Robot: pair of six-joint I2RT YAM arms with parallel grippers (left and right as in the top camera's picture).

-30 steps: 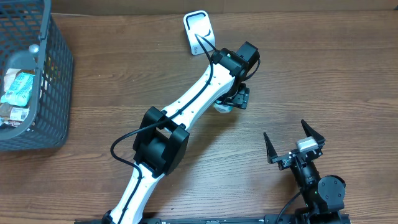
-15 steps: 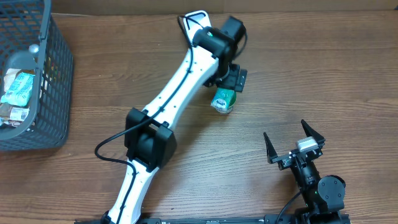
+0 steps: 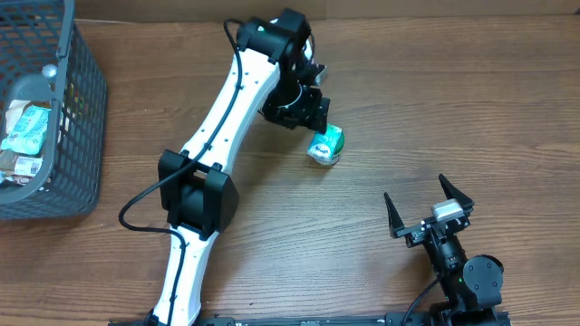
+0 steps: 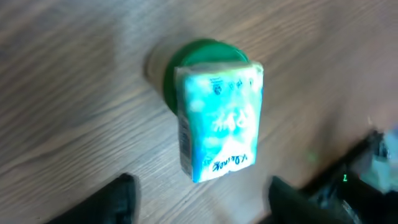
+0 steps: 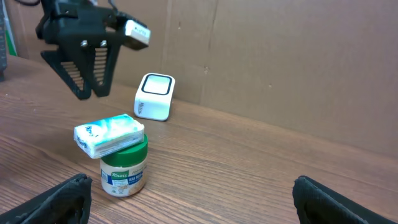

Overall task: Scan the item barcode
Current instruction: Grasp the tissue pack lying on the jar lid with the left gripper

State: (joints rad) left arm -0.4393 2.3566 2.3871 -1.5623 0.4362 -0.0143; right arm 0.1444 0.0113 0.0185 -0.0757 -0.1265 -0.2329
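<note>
A small blue-and-white packet [image 3: 326, 140] lies flat on the green lid of a Knorr jar [image 3: 321, 156] at the table's middle. In the left wrist view the packet [image 4: 219, 121] covers most of the green lid [image 4: 202, 53]. My left gripper [image 3: 299, 109] hovers just up and left of it, open and empty [image 4: 208, 208]. The white scanner [image 5: 154, 96] stands behind the jar [image 5: 124, 171] in the right wrist view; the left arm hides it from overhead. My right gripper [image 3: 428, 206] rests open near the front edge, far from the packet [image 5: 110, 135].
A dark mesh basket [image 3: 83, 109] at the left edge holds several packets [image 3: 23, 136]. A cardboard wall [image 5: 280, 56] backs the table. The left arm [image 3: 222, 118] stretches diagonally across the middle.
My left gripper has drawn back up and to the left, leaving the packet lying on the jar's lid. The arm now covers the scanner from overhead. The right arm has not moved.
</note>
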